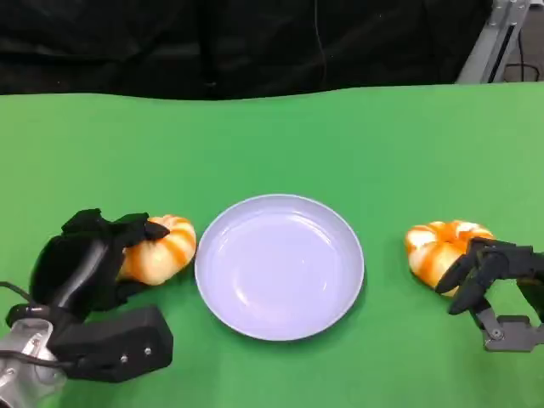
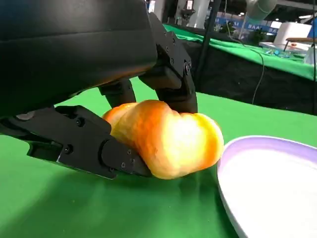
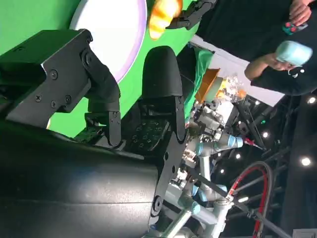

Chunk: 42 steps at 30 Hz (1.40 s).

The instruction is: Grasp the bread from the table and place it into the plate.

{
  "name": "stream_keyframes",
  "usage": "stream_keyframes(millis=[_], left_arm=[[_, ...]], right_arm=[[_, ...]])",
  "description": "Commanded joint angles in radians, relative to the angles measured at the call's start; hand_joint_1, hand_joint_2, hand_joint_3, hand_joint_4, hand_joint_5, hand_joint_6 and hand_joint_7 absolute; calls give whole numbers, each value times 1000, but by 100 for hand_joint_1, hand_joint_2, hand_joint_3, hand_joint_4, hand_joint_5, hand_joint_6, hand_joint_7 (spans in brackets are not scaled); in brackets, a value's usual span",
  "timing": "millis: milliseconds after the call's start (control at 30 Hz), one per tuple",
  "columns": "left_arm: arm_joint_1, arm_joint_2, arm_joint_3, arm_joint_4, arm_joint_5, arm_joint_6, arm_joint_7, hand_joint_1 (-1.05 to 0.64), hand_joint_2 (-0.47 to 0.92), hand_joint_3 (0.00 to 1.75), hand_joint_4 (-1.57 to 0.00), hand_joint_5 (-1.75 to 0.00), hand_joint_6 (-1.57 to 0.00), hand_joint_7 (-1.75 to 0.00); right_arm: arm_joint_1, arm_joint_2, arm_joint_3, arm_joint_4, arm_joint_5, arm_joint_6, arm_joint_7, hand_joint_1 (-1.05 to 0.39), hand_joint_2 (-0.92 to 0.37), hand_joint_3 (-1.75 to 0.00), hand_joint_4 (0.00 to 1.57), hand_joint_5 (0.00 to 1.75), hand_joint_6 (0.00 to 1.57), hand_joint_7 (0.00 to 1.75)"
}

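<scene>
left robot hand (image 1: pixel 93 259), nearest the camera, grasps a bread (image 1: pixel 160 247): the left wrist view shows fingers (image 2: pixel 168 74) over its top and another under its near side, with the bread held just above the green table (image 1: pixel 272 136). plate (image 1: pixel 280 265) lies just beyond the held bread, on the side away from the palm, its rim almost touching. judged next move: carry toward the plate. right robot hand (image 1: pixel 489 276) is released, fingers apart, beside a second bread (image 1: pixel 440 246) on the plate's far side.
</scene>
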Motion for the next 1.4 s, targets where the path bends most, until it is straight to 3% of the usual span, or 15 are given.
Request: stream_keyframes(millis=[33,233,500,633,867,1033,1400], left_arm=[[29,38,17,-65,3,4,19,-10,92,28,-37,-138,-55,-94],[87,54,26,-219,16,6,19,-10,92,29,-35,-142,-52,-96],[105,56,33,-259,16,24,2,-11,92,30,-34,-142,-51,-97],[160,56,44,-436,5,38,-72,-13,92,29,-35,-140,-52,-97],[183,51,64,-483,6,62,-107,-13,92,29,-36,-139,-52,-96],[157,-6,18,-523,27,31,-133,-9,92,29,-40,-138,-55,-96],[117,-54,-15,-502,46,17,-189,-7,92,24,-41,-142,-56,-100]], right_arm=[[-1,-14,0,-1,23,-2,7,23,-53,-110,103,119,105,97],[-5,-16,-2,9,24,-9,13,22,-52,-111,102,121,104,98],[-6,-16,-3,10,23,-11,13,21,-52,-111,101,122,104,98],[-9,-11,-4,11,14,-20,4,22,-51,-112,102,121,104,98],[-10,-11,-4,14,14,-22,3,22,-51,-113,103,121,105,98],[-8,-10,-1,13,20,-18,6,24,-52,-113,103,122,105,98],[-4,-8,1,5,9,-14,-5,22,-51,-115,102,122,104,97]])
